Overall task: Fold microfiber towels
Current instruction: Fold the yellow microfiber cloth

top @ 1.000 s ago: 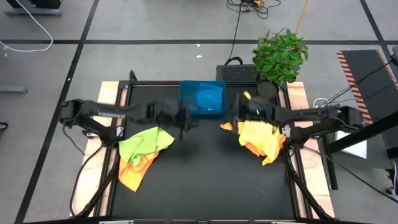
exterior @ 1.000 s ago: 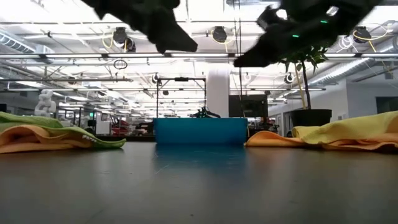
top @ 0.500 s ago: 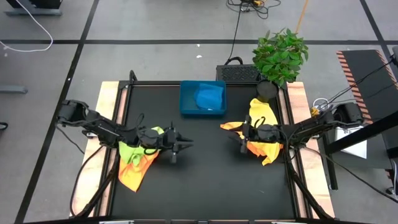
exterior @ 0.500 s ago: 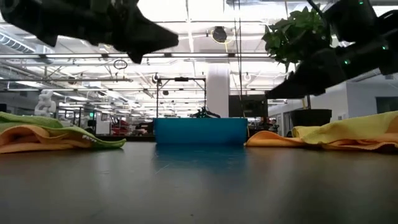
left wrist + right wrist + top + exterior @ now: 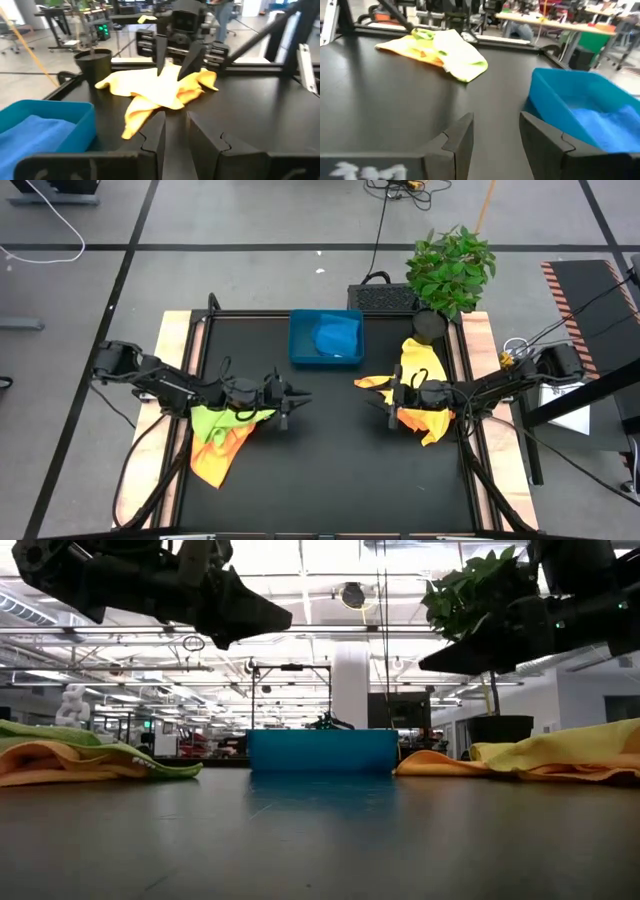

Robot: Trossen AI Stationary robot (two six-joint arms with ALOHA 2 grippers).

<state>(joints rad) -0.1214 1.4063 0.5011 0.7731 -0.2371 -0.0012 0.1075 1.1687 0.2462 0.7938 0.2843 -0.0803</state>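
the left end effector (image 5: 287,399), fingers slightly parted and empty, hangs just inward of the green towel (image 5: 222,423) heaped on an orange one at the bench's (image 5: 330,460) left, while the right end effector (image 5: 393,401), apparently spread, hovers beside the yellow towel (image 5: 420,385).

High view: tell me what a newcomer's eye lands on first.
Two bright heaps on the black table: a lime green towel over an orange towel on the left, a yellow towel on the right. Between them at the far edge, a blue tray holds a blue towel.
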